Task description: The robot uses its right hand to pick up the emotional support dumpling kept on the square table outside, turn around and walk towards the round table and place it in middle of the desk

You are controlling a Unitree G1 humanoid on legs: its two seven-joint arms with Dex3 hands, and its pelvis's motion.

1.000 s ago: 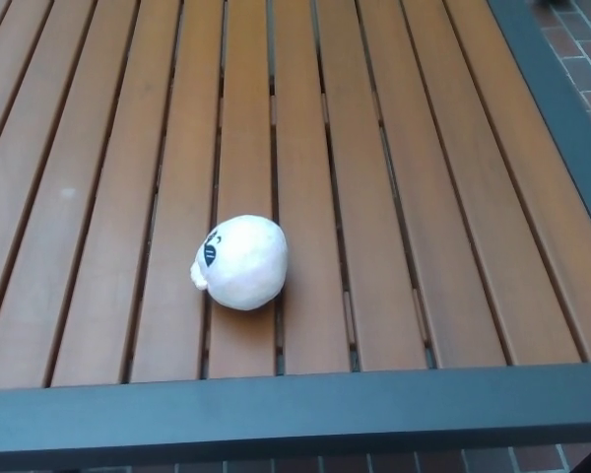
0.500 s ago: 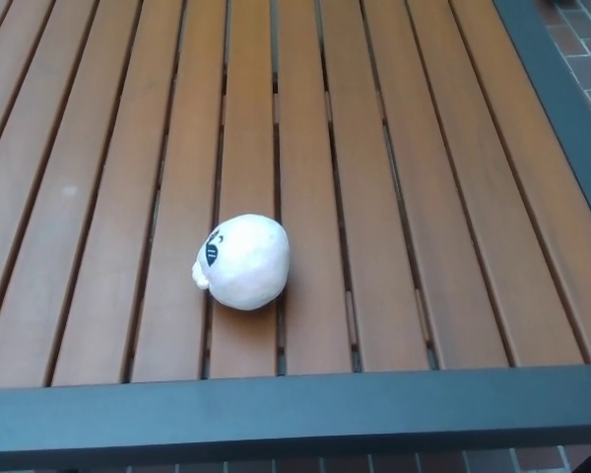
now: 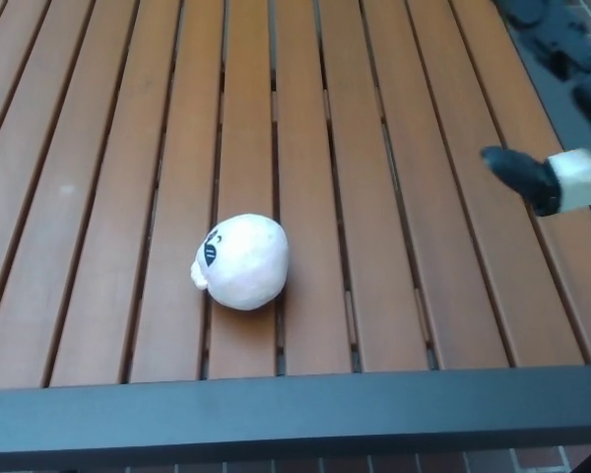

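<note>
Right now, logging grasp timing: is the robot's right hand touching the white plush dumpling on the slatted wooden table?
Apart. The head view shows bare slats between the right hand and the white plush dumpling.

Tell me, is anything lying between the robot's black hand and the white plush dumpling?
No. In the head view, only bare brown wooden slats of the table separate the right hand from the white plush dumpling.

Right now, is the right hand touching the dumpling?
No. The right hand is off to the right, with bare slats between it and the dumpling.
</note>
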